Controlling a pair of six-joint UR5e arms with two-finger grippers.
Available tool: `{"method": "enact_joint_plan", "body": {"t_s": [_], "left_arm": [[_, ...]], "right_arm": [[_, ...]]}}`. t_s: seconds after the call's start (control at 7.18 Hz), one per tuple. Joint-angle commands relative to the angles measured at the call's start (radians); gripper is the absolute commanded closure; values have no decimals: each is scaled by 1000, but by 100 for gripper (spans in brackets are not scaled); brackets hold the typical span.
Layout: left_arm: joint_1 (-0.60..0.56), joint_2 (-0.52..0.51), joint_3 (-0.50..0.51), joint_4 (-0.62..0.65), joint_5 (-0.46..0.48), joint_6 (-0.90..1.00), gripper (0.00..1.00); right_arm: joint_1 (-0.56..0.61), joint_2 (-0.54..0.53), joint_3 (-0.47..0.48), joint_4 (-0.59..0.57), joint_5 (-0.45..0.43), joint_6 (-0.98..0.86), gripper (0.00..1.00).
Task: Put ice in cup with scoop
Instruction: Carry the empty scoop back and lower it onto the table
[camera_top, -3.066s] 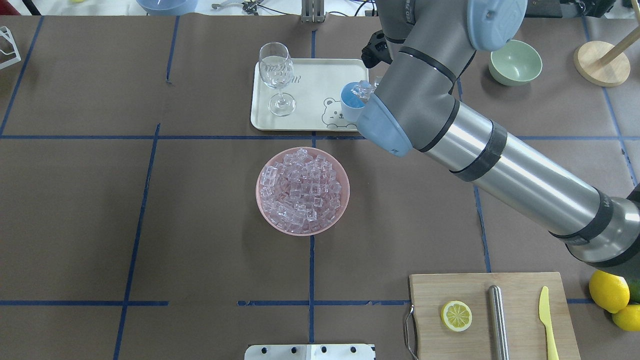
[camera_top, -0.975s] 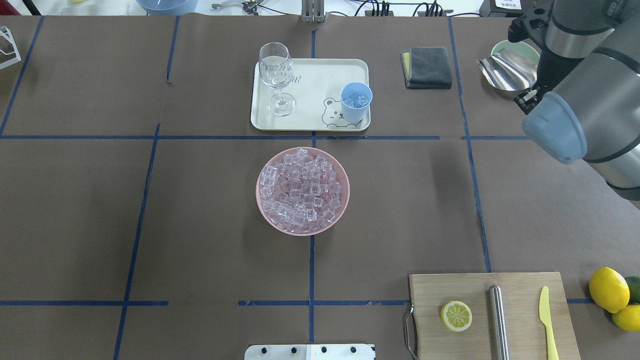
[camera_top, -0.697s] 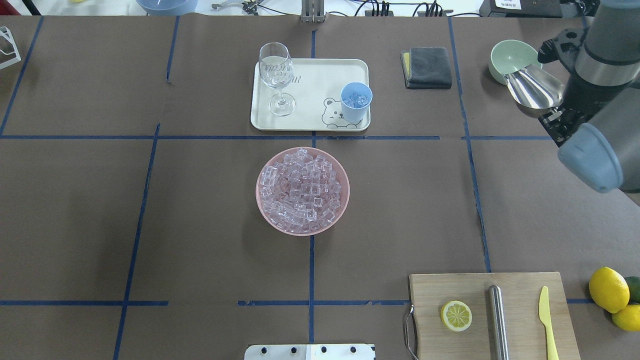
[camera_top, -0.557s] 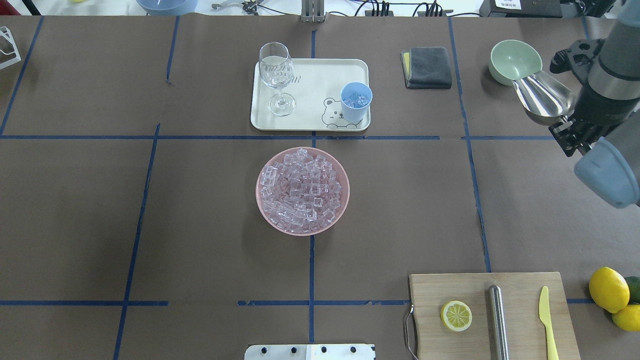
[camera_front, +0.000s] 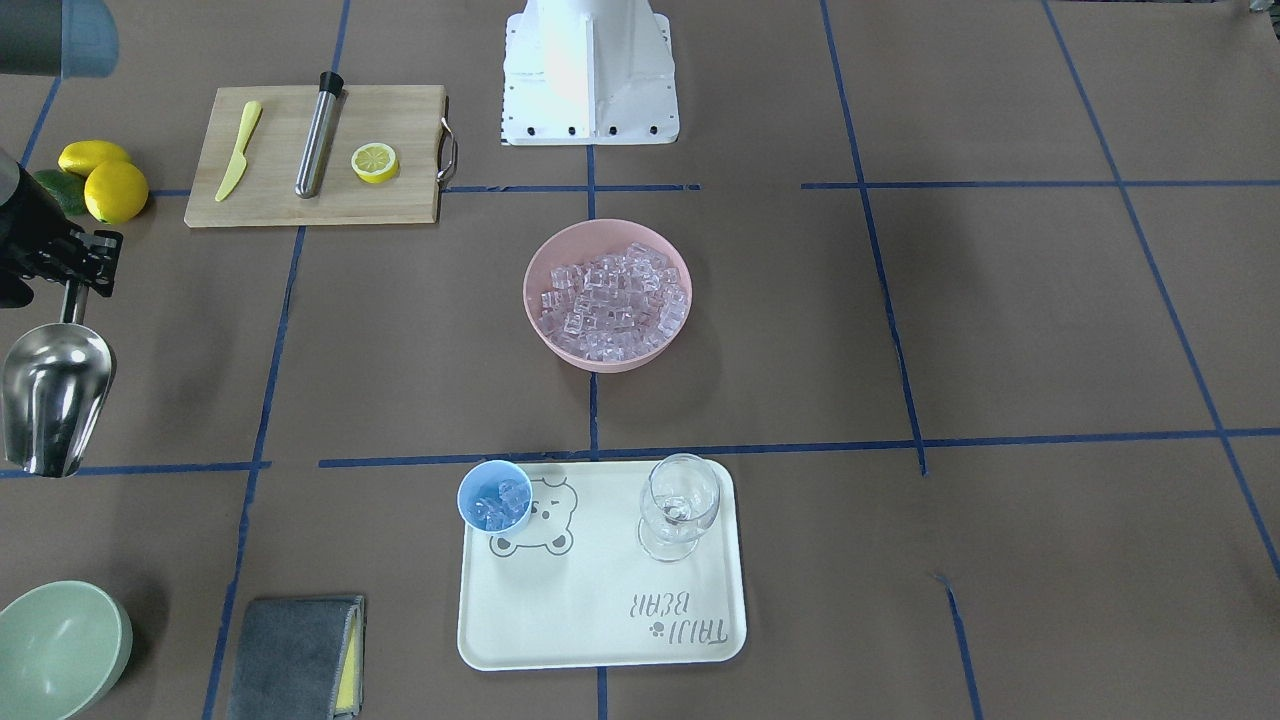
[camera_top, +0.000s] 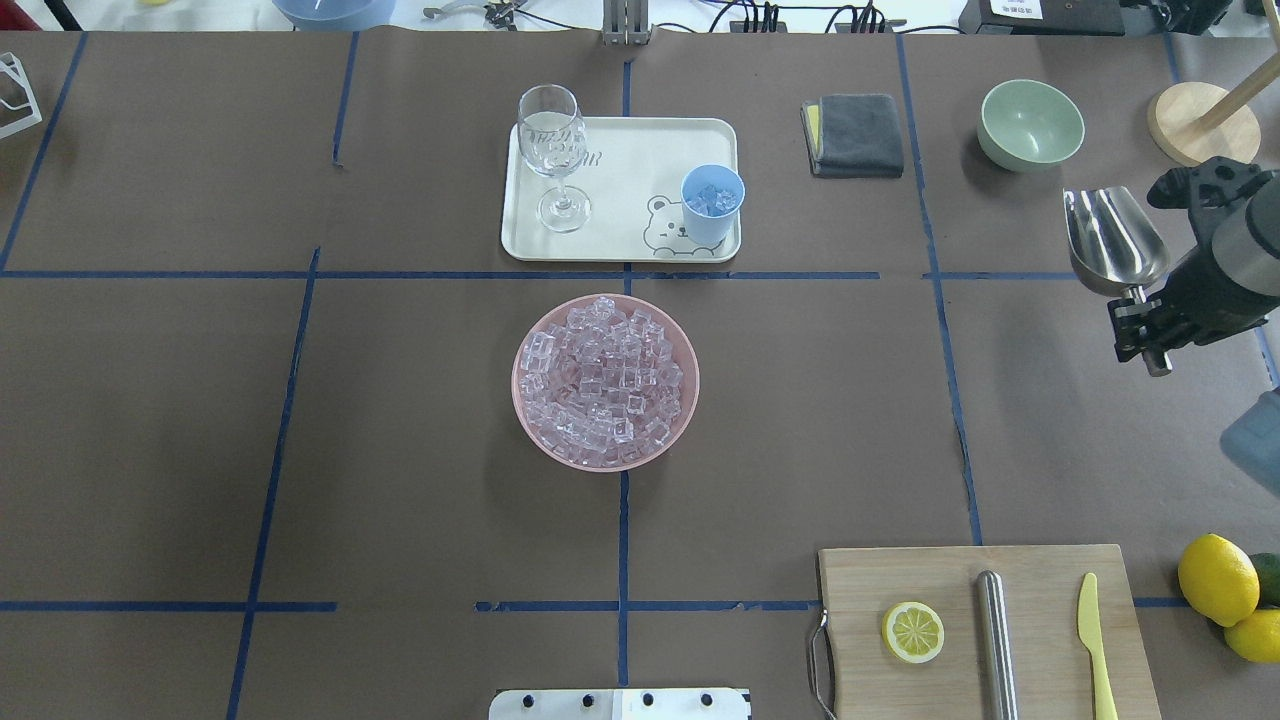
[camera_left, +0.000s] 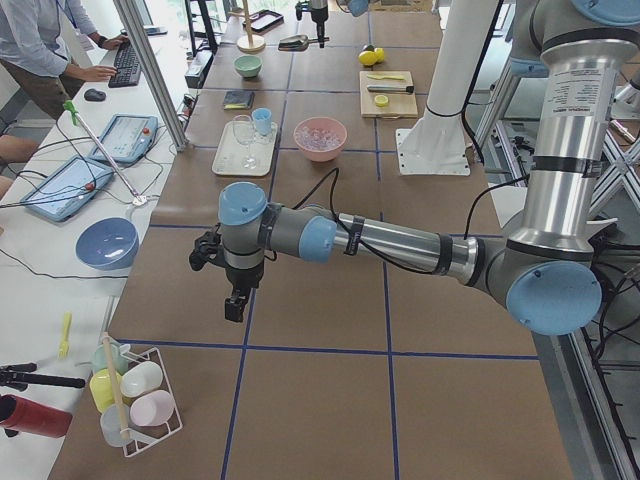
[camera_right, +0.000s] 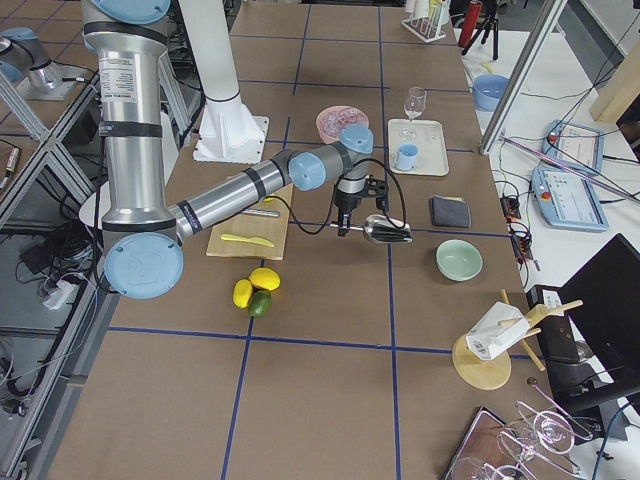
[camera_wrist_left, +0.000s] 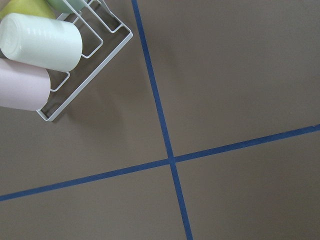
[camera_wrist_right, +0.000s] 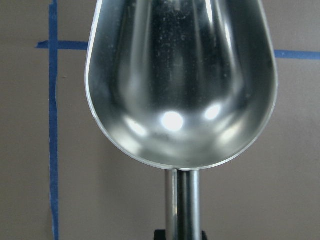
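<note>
The right gripper (camera_top: 1138, 320) is closed on the thin handle of the empty scoop (camera_top: 1113, 238), well apart from the cup (camera_top: 706, 230), which holds some ice (camera_top: 712, 199) on the tray (camera_top: 620, 190). The handle may slip and the scoop drop.

Right gripper (camera_top: 1142, 328) is clamped on the scoop (camera_top: 1112, 240) handle, held level. Left arm (camera_left: 390, 240) is stretched out well above the table, its left gripper (camera_left: 234, 306) pointing down. Can't tell if that one's open.
</note>
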Motion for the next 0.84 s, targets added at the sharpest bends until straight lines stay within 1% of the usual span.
{"method": "enact_joint_plan", "body": {"t_s": [0.0, 0.14, 0.42, 0.7], "left_arm": [[0, -1, 0, 2, 1, 4, 0], [0, -2, -2, 2, 2, 4, 0], [0, -5, -5, 0, 2, 7, 0], [0, -11, -3, -1, 2, 7, 0]], "right_arm": [[-157, -18, 15, 65, -18, 223, 100], [-204, -26, 15, 65, -39, 258, 100], [-244, -40, 10, 65, -38, 275, 100], [-256, -49, 7, 63, -24, 269, 100]]}}
